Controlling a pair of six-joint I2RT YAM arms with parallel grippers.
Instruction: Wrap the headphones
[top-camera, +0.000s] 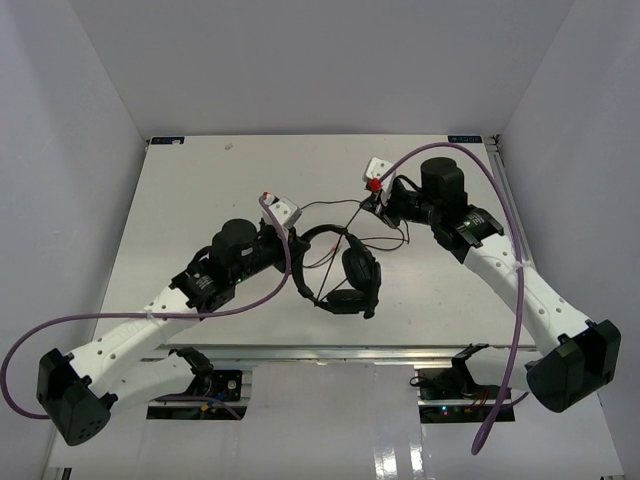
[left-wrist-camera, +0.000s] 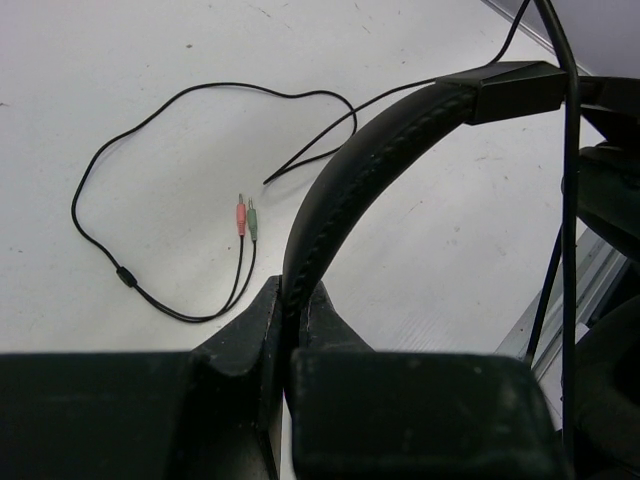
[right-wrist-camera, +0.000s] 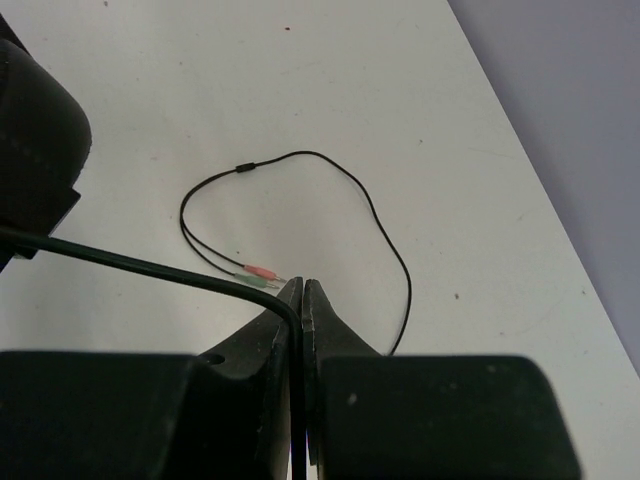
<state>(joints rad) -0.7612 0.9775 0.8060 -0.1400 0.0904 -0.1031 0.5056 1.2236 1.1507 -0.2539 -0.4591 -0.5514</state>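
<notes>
A: Starting on the left, what did we have hold of?

B: Our left gripper (left-wrist-camera: 290, 305) was clamped right down on the headband (left-wrist-camera: 340, 180), on the left side of the arch, with nothing between the jaws but the strap itself.

A: And the headphones (top-camera: 352, 275) themselves?

B: About mid-table (top-camera: 200, 200), between our two grippers, with the earcups (top-camera: 360, 268) toward the near edge. We could not tell whether they rested on the surface or hung just off it.

A: Then the right side?

B: Our right gripper (right-wrist-camera: 303, 295) was pinched fully shut on the cable (right-wrist-camera: 370, 210). The strand came in from the left and passed through the fingertips. Beyond them the free end lay in a loose loop on the table, the pink and green plugs (right-wrist-camera: 262, 272) just ahead of the tips.

A: So how did we judge the wrapping should go?

B: The left had to keep the headband steady as an anchor. The right needed to carry the cable round it under light tension, laying each turn beside the last. If we pulled too hard, the thin strand could slip from the jaws. If we left it too slack, the loop might snag an earcup or tangle near the plugs.
</notes>
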